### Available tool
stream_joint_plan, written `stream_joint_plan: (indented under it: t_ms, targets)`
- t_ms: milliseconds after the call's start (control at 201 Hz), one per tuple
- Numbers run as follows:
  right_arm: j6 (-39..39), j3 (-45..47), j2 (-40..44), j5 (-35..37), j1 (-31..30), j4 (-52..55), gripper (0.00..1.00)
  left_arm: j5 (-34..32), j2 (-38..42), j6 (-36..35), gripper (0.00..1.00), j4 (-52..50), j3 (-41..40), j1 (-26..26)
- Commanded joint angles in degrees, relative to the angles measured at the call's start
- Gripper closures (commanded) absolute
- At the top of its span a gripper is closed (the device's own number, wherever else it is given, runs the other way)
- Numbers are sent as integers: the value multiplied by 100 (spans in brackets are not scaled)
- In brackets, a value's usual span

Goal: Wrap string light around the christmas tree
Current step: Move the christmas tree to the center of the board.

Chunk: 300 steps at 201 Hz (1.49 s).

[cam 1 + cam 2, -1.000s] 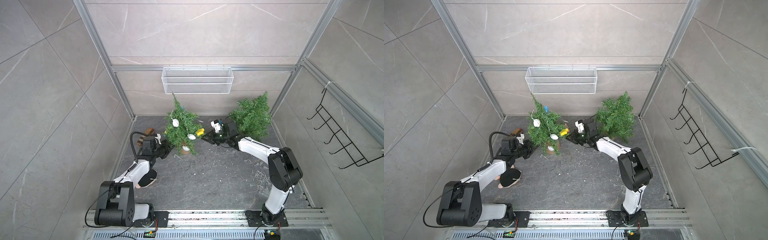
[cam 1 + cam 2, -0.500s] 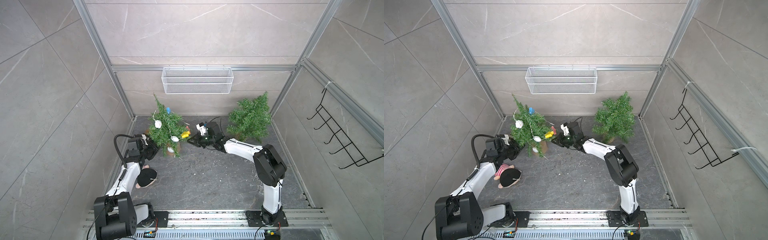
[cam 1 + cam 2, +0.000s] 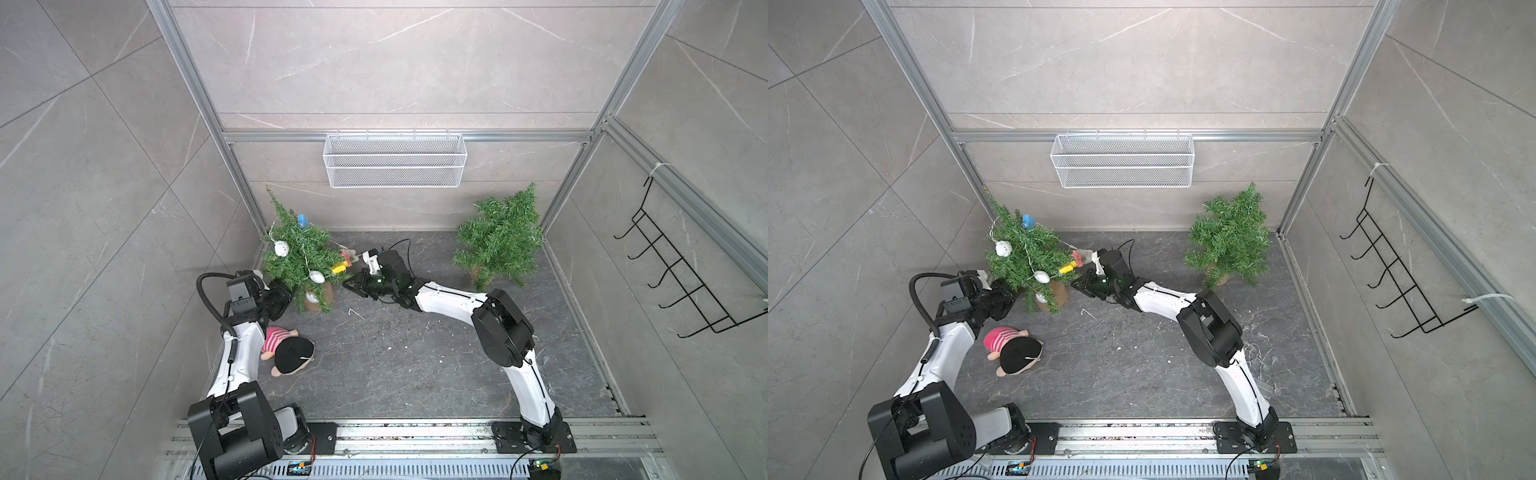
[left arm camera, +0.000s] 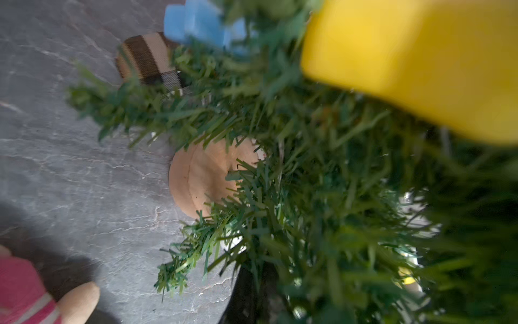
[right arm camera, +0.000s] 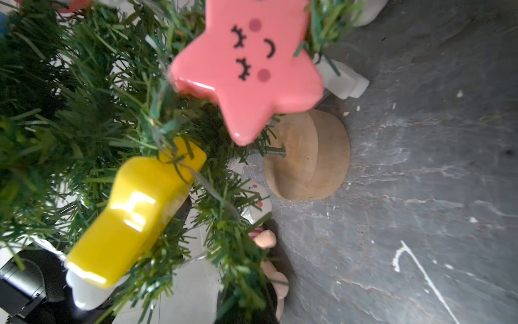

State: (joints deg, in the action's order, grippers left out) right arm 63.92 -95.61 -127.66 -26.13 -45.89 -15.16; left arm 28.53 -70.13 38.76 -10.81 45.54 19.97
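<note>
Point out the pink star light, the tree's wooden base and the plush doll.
pink star light [image 5: 252, 81]: right wrist view, middle of its face.
wooden base [image 5: 328, 160]: right wrist view, on its rounded side.
plush doll [image 3: 293, 354]: in a top view, on its black head.

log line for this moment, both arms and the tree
left gripper: shut, low in decorated tree | right gripper: shut, beside yellow bulb | string light: draped on tree
</note>
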Motion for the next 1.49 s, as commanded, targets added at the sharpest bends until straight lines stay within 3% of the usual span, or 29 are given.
stream_joint_plan:
  t_ms: [0, 95, 144, 274, 567, 751, 975, 1145, 1294, 1488]
  targets:
    - [129, -243, -204, 110, -23, -31, 100, -112, 75, -110, 91, -252, 315, 56]
    - [90, -382, -220, 53, -36, 52, 96, -303, 287, -67, 77, -595, 299, 53]
    - [56, -414, -204, 47, -51, 72, 93, -438, 369, -134, 74, -913, 384, 51]
    - [46, -496, -198, 1, -69, 83, 78, -880, 492, -288, 64, -1713, 648, 51]
    - [-82, -317, 87, 75, -69, 222, 48, -1753, 922, -147, 39, -2495, 650, 160]
    - [-234, 81, 407, 117, -43, 232, 36, -2862, 1184, -280, 38, -3009, 1017, 297]
    - [-517, 971, 1133, 283, 88, 280, 33, -3807, 1138, -1190, 38, -3630, 2267, 176]
    - [-859, 1614, 1703, 485, 261, 478, 34, -4741, 1255, -1873, 40, -3812, 3011, -851]
    - [-1353, 1831, 2103, 608, 407, 1168, 34, -5492, 1259, -2733, 41, -3895, 3456, -2491]
    - [-2807, 1650, 2784, 1129, 578, 3164, 35, -5378, 1022, -3134, 40, -4107, 3946, -4324]
